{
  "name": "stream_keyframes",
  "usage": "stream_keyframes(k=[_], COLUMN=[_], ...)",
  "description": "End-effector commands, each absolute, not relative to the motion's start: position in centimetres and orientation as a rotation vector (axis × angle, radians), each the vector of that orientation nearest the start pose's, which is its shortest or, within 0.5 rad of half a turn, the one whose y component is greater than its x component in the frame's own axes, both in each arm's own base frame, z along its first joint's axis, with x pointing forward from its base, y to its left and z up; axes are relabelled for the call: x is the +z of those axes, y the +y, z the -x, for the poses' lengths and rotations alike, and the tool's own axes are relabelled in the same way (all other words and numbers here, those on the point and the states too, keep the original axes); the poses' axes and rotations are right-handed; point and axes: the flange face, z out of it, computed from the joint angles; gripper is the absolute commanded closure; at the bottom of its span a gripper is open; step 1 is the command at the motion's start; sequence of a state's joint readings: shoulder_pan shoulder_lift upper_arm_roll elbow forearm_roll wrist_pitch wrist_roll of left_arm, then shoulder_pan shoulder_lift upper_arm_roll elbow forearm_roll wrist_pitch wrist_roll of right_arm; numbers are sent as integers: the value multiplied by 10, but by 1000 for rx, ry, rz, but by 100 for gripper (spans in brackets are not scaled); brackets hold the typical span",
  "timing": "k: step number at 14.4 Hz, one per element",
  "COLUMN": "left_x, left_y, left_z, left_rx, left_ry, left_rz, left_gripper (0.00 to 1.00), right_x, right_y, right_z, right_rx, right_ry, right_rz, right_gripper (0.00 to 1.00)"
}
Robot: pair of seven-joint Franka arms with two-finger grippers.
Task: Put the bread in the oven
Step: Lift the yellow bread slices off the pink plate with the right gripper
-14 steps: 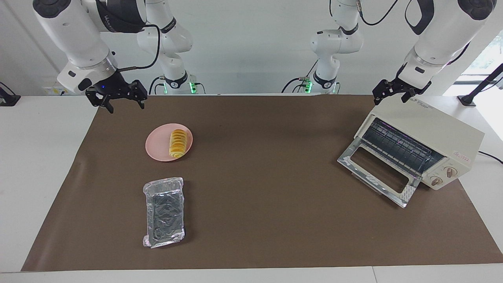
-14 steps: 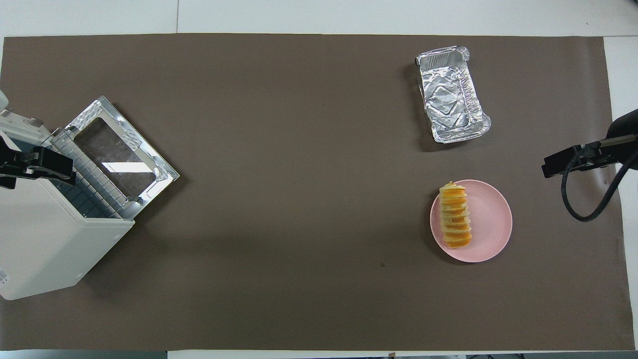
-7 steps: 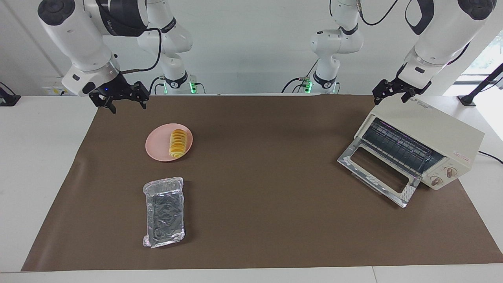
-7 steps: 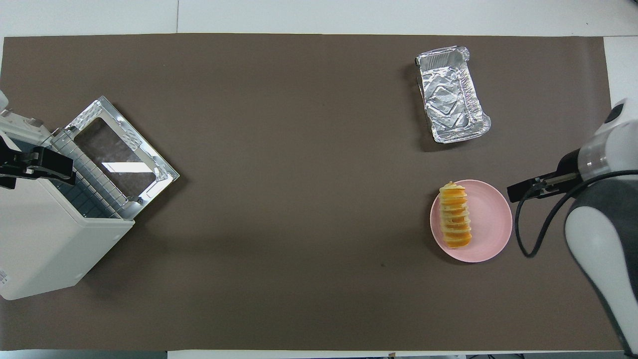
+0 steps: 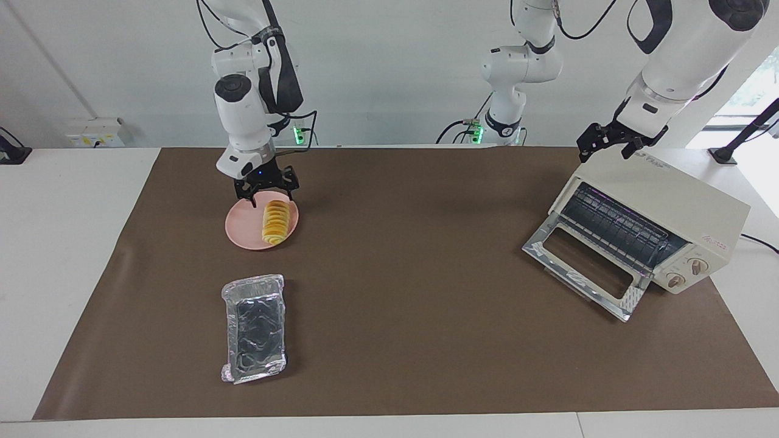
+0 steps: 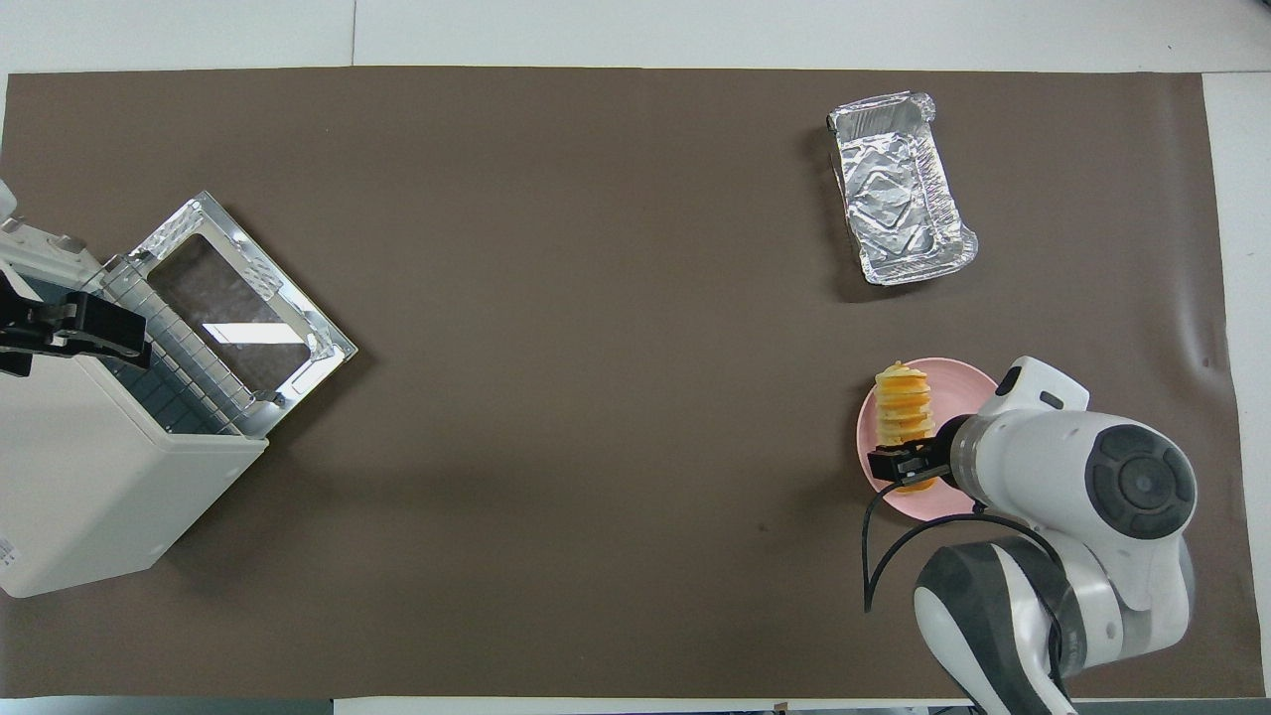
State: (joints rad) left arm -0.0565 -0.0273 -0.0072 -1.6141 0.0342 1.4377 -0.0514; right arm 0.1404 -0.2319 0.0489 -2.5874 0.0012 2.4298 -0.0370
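The bread is a golden ridged loaf lying on a round pink plate toward the right arm's end of the table; both also show in the overhead view, bread and plate. My right gripper is open and low over the bread's end nearer the robots, and it covers that end in the overhead view. The cream-white oven stands at the left arm's end with its door dropped open. My left gripper waits open above the oven's top.
A crinkled silver foil tray lies farther from the robots than the plate; it also shows in the overhead view. Brown paper covers the table. The oven's wire rack shows inside the open front.
My right arm has swung in from the table's edge and come down over the plate, its gripper now above the bread. The left arm, bread, tray and oven have not moved.
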Motion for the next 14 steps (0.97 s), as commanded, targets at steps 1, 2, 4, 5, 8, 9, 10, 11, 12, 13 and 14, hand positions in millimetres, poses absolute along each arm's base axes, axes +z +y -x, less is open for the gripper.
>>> stream_keyframes(k=[1, 2, 4, 5, 8, 9, 10, 11, 12, 13, 14], left_x=[612, 612, 612, 612, 612, 612, 612, 612, 612, 612, 612], left_y=[-27, -26, -27, -27, -26, -27, -27, -27, -26, -27, -26], left_z=[-523, -523, -523, -523, -523, -523, -523, -523, -523, -523, -523], left_rx=[234, 232, 234, 234, 234, 234, 234, 234, 234, 234, 234], left_ry=[22, 22, 22, 22, 22, 22, 22, 22, 22, 22, 22], left_rz=[3105, 3104, 3105, 3105, 3104, 3105, 3105, 3105, 3104, 3105, 3104], left_gripper=[0, 0, 0, 0, 0, 0, 0, 0, 0, 0, 0], right_x=[320, 312, 306, 303, 301, 303, 309, 321, 343, 369, 392], right_y=[78, 76, 73, 72, 69, 68, 61, 60, 62, 66, 69], right_z=[-433, -435, -439, -442, -444, -446, -451, -458, -473, -491, -516], right_rx=[-150, -153, -181, -200, -212, -207, -196, -144, -98, -55, -5], right_ry=[-329, -333, -330, -320, -251, -253, -247, -265, -285, -294, -299], right_rz=[3111, 3110, 3108, 3107, 3109, 3110, 3113, 3117, 3118, 3117, 3115], right_gripper=[0, 0, 0, 10, 100, 100, 100, 100, 100, 100, 100])
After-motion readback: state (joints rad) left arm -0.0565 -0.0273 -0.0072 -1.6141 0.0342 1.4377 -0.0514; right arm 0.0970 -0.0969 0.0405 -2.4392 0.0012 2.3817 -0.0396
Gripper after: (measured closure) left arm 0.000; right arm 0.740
